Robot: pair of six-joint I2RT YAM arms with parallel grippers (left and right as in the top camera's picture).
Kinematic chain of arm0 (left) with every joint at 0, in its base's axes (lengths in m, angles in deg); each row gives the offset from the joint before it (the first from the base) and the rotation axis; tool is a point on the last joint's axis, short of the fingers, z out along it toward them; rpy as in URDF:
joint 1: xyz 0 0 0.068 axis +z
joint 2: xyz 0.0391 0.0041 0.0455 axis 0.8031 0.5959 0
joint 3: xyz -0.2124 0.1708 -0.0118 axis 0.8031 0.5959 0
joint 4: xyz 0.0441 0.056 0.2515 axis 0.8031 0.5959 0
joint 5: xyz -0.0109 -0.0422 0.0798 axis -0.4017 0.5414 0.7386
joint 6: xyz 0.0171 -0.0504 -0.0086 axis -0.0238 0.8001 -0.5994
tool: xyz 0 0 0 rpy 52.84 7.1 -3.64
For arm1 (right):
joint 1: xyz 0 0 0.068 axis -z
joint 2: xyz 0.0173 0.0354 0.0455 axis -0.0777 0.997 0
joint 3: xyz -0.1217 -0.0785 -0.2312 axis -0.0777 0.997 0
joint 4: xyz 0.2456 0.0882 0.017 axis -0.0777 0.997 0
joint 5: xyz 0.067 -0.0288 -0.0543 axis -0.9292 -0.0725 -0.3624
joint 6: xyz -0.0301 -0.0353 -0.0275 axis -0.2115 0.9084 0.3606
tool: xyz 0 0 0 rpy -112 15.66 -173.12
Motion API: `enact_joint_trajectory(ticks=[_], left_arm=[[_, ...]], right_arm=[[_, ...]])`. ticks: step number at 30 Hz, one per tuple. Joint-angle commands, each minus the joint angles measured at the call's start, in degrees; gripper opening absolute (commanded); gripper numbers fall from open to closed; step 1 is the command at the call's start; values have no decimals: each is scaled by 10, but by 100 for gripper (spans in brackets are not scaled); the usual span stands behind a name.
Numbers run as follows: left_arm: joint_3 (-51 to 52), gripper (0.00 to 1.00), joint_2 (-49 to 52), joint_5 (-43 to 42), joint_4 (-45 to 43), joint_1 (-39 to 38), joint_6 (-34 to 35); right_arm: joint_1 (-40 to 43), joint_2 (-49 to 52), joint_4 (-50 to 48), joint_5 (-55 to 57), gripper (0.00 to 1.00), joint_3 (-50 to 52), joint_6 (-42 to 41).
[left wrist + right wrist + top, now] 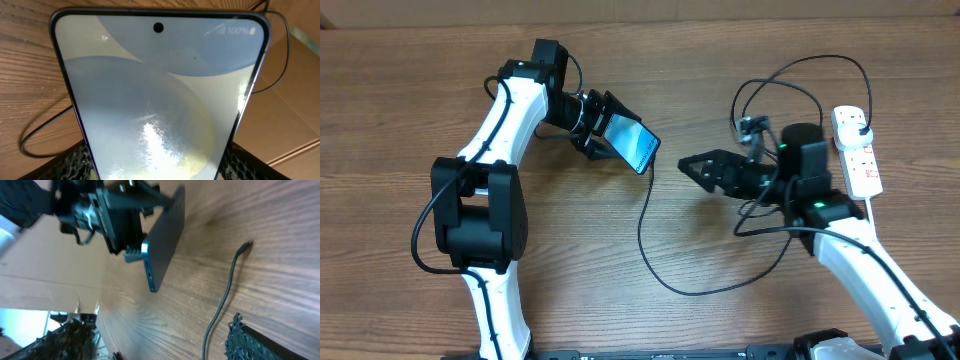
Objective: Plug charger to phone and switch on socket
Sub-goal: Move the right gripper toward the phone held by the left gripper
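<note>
My left gripper is shut on the phone and holds it tilted above the table, its lit pale blue screen filling the left wrist view between both mesh fingers. The charger, a thin black cable, loops over the wood. Its connector tip lies on the table, apart from the phone's bottom edge. My right gripper is open and empty just right of the tip, pointing at the phone. The charger's plug sits in the white socket at the far right.
More black cable arcs behind the right arm, near a small grey part. A cardboard sheet lies past the phone in the left wrist view. The left arm's base stands at the left.
</note>
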Motion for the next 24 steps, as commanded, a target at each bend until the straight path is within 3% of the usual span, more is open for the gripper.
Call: enact_joint_trajectory(ticks=[1,7,17,21,24], left_arm=[[-17,70,2,-14,-2,-7,19],[-17,71,2,-3,-2,-26,28],[-17,70,2,-1,-43,-90,93],[-17,70,2,-2,-62,-109,123],[-17,70,2,-8,-64,-120,149]], right_arm=[[-65,-1,-10,189,87,-11,-69],[-115,0,-23,267,79,-11,-94],[-117,3,-14,295,66,-11,-115],[-117,4,-4,312,56,-11,-137],[-117,4,-3,322,55,-11,-136]])
